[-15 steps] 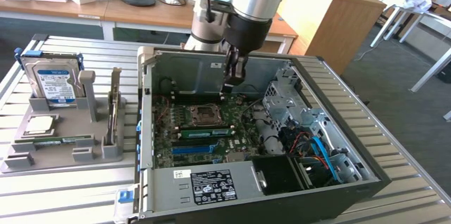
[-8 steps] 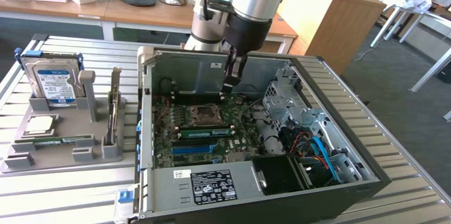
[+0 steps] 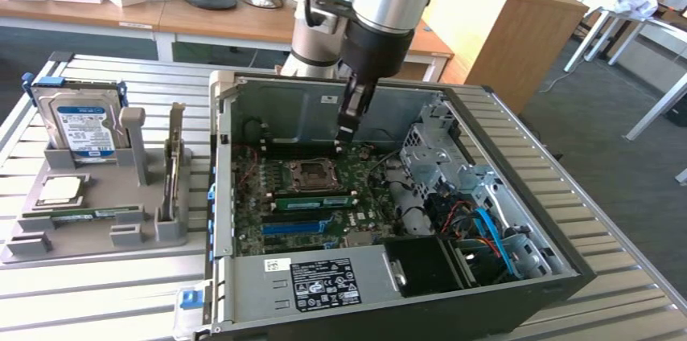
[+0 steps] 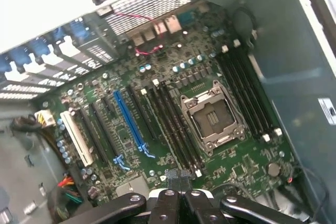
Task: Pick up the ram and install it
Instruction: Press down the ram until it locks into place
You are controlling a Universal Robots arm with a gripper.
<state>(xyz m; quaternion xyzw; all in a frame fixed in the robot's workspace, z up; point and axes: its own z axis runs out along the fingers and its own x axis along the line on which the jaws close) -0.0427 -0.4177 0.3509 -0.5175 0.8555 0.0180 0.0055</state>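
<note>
Nearest the wrist camera, at the bottom edge of its frame, sits the gripper (image 4: 181, 195), its black fingers pressed together with nothing between them. In the exterior view the gripper (image 3: 347, 128) hangs in the upper middle of the frame, inside the open computer case (image 3: 516, 164), above the motherboard (image 3: 311, 204). Just past it lie the empty processor socket (image 4: 212, 119) and the dark memory slots (image 4: 176, 129) beside it — further out, a bright blue slot (image 4: 128, 121).

One green module (image 3: 314, 201) already sits among the slots at the frame's centre. The ram (image 3: 96, 215) that seems left to fetch stands on its long edge in the grey holder (image 3: 118, 232) at the lower left of the exterior view, well apart from the gripper, on the slatted worktop (image 3: 108, 293). I judge it light, stiff and thin — fragile at the chips and contact edge, so best pinched across its long edges near the middle.
</note>
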